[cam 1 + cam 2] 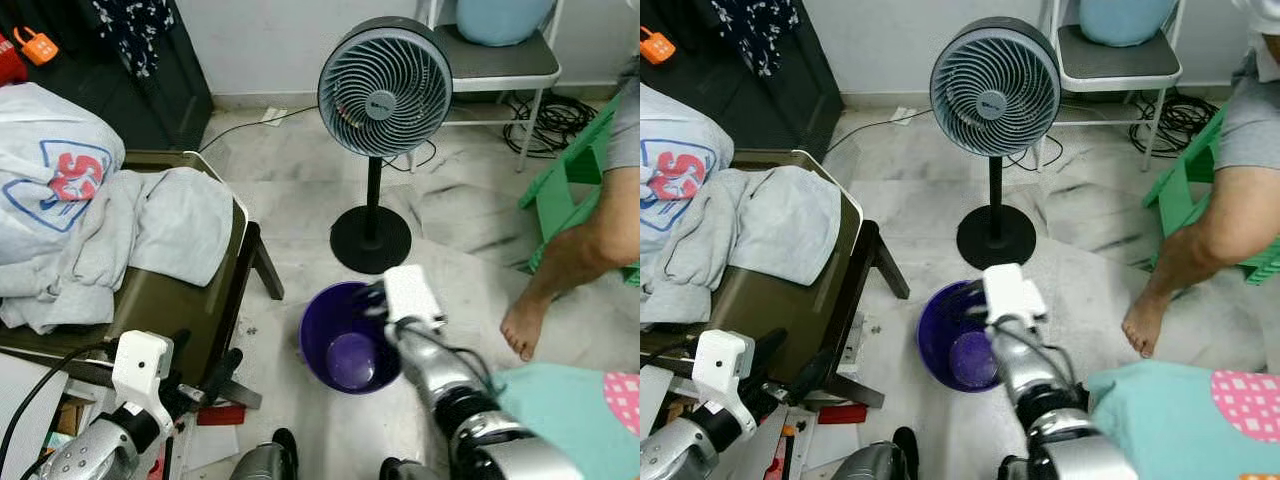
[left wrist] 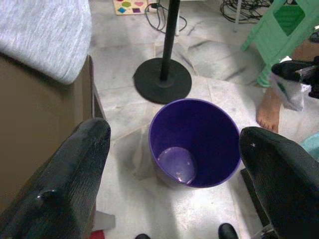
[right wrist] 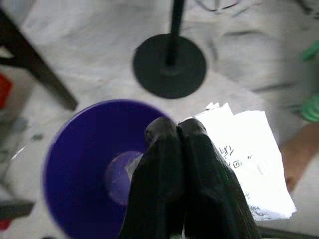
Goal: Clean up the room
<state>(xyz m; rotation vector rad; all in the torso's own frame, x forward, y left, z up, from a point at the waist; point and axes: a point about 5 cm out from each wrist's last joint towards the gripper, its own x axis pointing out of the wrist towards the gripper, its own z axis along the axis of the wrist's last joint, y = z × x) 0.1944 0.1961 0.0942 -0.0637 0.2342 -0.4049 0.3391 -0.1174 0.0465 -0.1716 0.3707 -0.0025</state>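
Your right tool (image 3: 177, 130) hangs over the purple bin (image 2: 194, 142), its two fingers pressed together on a crumpled white paper (image 3: 244, 157) that sticks out to one side, above the bin's rim. Just beyond it stands the fan (image 1: 384, 88) on its round black base. Your left tool (image 2: 174, 164) sits higher and nearer you, fingers spread wide and holding nothing, with the bin between them. A person's bare foot (image 1: 524, 325) rests on the floor past the right tool.

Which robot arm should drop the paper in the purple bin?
The right gripper: it is shut on the white paper just above the purple bin. The left gripper is open, off to the side.
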